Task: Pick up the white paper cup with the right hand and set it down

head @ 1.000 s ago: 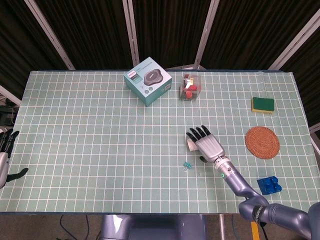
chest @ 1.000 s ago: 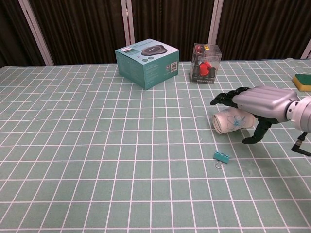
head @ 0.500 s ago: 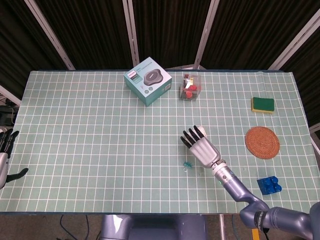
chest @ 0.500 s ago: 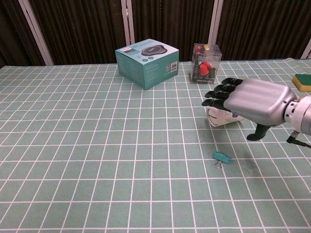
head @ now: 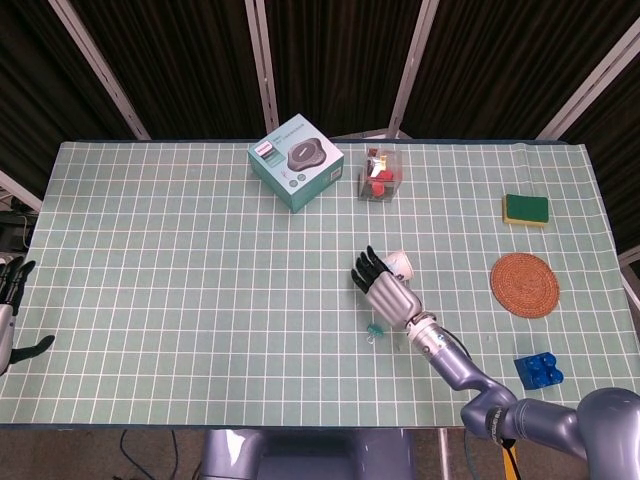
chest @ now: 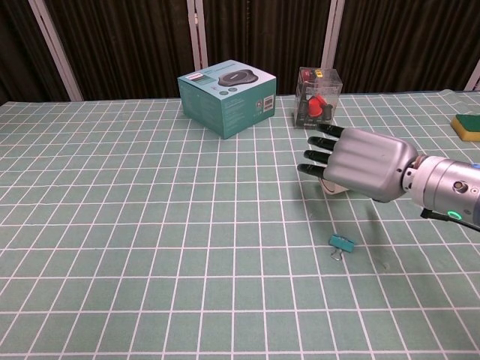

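Observation:
My right hand (head: 385, 290) hovers above the middle of the table, its back turned to both cameras and its dark fingertips pointing left. The white paper cup (head: 401, 264) sits against its palm side and is mostly hidden behind it. In the chest view only a sliver of the cup (chest: 334, 187) shows under the right hand (chest: 360, 161). The cup rests on the cloth, not held by the hand. My left hand (head: 8, 305) rests at the far left edge, fingers apart and holding nothing.
A teal binder clip (head: 375, 331) (chest: 341, 243) lies just in front of the hand. Behind stand a teal box (head: 296, 160) (chest: 227, 86) and a clear box of red pieces (head: 381, 175) (chest: 318, 88). To the right lie a sponge (head: 526, 209), a woven coaster (head: 524, 285) and a blue brick (head: 538, 371).
My right hand turned beside the lying cup, shifting left. The thumb no longer shows. The left hand stayed put.

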You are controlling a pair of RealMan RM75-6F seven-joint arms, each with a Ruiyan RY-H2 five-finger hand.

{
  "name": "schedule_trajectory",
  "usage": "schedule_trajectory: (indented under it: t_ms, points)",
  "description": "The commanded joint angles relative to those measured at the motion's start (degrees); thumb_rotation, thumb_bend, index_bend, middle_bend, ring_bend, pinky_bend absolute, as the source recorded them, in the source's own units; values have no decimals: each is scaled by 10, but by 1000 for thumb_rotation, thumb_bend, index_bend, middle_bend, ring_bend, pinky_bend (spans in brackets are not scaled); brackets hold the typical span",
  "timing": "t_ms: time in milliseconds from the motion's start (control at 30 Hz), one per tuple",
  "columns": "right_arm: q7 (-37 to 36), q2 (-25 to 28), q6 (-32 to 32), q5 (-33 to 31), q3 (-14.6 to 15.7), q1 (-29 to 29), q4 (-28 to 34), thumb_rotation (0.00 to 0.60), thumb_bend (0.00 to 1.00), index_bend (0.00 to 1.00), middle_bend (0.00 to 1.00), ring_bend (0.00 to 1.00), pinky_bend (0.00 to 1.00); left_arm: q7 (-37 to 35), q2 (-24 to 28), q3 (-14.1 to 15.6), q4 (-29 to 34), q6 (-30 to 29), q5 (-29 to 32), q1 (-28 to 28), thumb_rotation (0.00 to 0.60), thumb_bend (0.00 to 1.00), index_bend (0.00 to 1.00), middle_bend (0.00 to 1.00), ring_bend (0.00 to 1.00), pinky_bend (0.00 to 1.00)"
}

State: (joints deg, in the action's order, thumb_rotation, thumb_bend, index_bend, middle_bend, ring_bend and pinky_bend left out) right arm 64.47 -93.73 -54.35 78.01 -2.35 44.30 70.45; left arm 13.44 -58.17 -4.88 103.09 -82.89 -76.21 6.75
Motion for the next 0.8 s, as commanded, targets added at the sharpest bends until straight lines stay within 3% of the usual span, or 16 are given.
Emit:
schedule_trajectory:
  t_ms: [33,200,467,600,800]
  points:
    - [7,-8,4,-6,-3,4,-17,600,103,43,104,0,0,0,0,0,-1,1,1,0,600,0,0,0,0,0]
    - [6,-13,7,-7,-2,7,-38,600,108,44,168,0,3,1,-1,-1,-2,4,4,2,600,0,0,0,0,0]
    - [-42,-21,5,31,10,17,-81,600,189,192,352,129,281,1,-2,-1,-3,5,5,3,600,0,0,0,0,0]
    - [-76,-23,-2,50,16,18,-96,600,263,215,366,144,332,3,-3,-1,-4,6,7,3,600,0,0,0,0,0]
    - [-130,-29,-17,73,19,18,-117,600,276,220,370,148,341,4,-4,-1,-4,6,6,3,600,0,0,0,0,0]
